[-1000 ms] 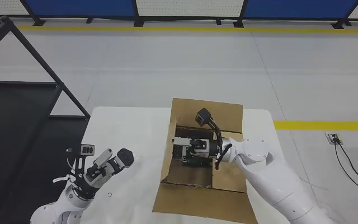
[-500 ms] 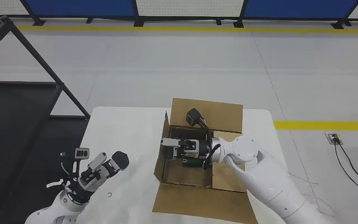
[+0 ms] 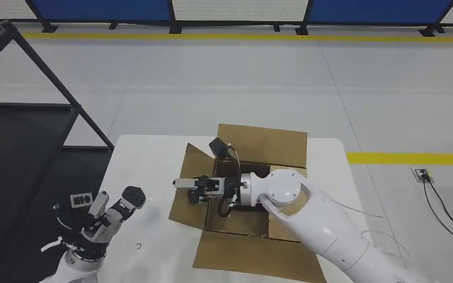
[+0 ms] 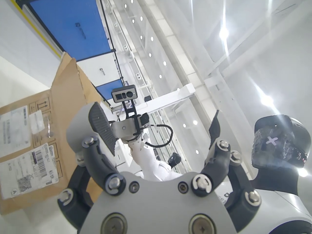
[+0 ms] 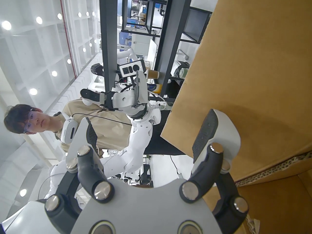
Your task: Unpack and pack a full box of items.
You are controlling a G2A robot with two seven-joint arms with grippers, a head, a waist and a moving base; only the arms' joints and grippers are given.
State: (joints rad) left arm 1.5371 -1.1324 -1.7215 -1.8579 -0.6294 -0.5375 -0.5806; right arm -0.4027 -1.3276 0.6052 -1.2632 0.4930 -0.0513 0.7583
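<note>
An open cardboard box (image 3: 258, 145) stands in the middle of the white table (image 3: 145, 170). My right arm lies across its opening and hides most of the inside. The right gripper (image 3: 187, 185) is open at the box's left flap (image 3: 190, 161), which leans outward over the table. In the right wrist view that flap (image 5: 248, 74) rests against one finger (image 5: 214, 132) of the open gripper (image 5: 148, 132), which holds nothing. My left gripper (image 3: 105, 205) is open and empty near the table's front left corner, tilted upward. Its wrist view shows the gripper (image 4: 158, 127) and the box's labelled side (image 4: 26, 152).
The box's near flap (image 3: 248, 258) lies flat toward the table's front edge and the far flap (image 3: 265, 141) lies toward the back. A black metal frame (image 3: 49, 78) and a dark panel (image 3: 28, 163) stand off the table's left side. Bare tabletop lies left of the box.
My right gripper has moved left across the box and pushed the left flap outward. The left arm has drawn back toward the table's front left corner.
</note>
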